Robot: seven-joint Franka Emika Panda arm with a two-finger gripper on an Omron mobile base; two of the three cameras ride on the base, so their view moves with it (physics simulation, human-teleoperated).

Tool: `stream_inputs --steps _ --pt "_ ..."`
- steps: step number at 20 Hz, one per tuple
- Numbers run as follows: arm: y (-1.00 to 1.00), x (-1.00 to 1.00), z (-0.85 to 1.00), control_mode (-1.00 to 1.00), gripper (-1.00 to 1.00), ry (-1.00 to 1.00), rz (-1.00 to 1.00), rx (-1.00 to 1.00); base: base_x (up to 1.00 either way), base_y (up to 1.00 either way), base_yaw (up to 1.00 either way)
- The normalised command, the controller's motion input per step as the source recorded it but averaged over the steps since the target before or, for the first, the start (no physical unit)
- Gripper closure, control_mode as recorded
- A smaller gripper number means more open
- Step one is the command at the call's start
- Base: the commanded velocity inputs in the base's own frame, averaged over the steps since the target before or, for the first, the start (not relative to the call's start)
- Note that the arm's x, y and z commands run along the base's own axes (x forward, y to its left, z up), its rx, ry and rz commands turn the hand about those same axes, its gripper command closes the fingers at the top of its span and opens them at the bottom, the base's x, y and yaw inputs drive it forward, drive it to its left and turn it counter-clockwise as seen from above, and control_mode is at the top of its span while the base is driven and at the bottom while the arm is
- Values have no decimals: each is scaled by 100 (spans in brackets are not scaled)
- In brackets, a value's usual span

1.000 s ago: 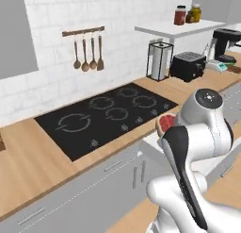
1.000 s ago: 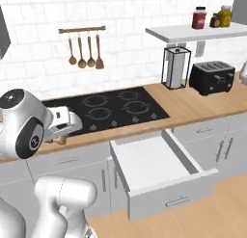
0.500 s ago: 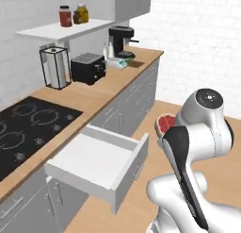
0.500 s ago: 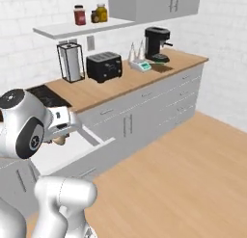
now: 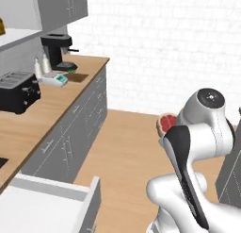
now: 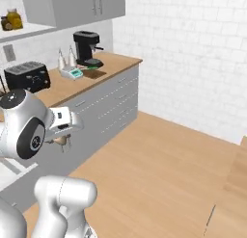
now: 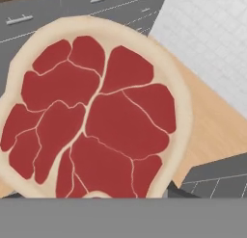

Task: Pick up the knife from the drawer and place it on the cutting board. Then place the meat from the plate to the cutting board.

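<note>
Base swung right since earlier; pincer holds meat.

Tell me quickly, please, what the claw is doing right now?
Claw: closed on the meat, carried in the air.

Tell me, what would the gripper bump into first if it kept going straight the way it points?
The meat itself, pressed right up against the gripper. Beyond it lies wooden floor and grey cabinets, though depth is unclear.
</note>
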Motion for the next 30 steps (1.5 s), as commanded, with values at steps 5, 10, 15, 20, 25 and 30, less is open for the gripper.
stream_inputs --steps 5,10,15,20,25,30 --pt "0 0 0 100 100 0 0 0 100 3 -1" --pt "0 0 0 100 100 0 0 0 100 4 21" --pt "0 0 0 100 100 0 0 0 100 0 36" --pt "0 0 0 100 100 0 0 0 100 -29 46" --pt "0 0 0 100 100 0 0 0 100 -56 48" --pt "0 0 0 100 100 0 0 0 100 -40 55"
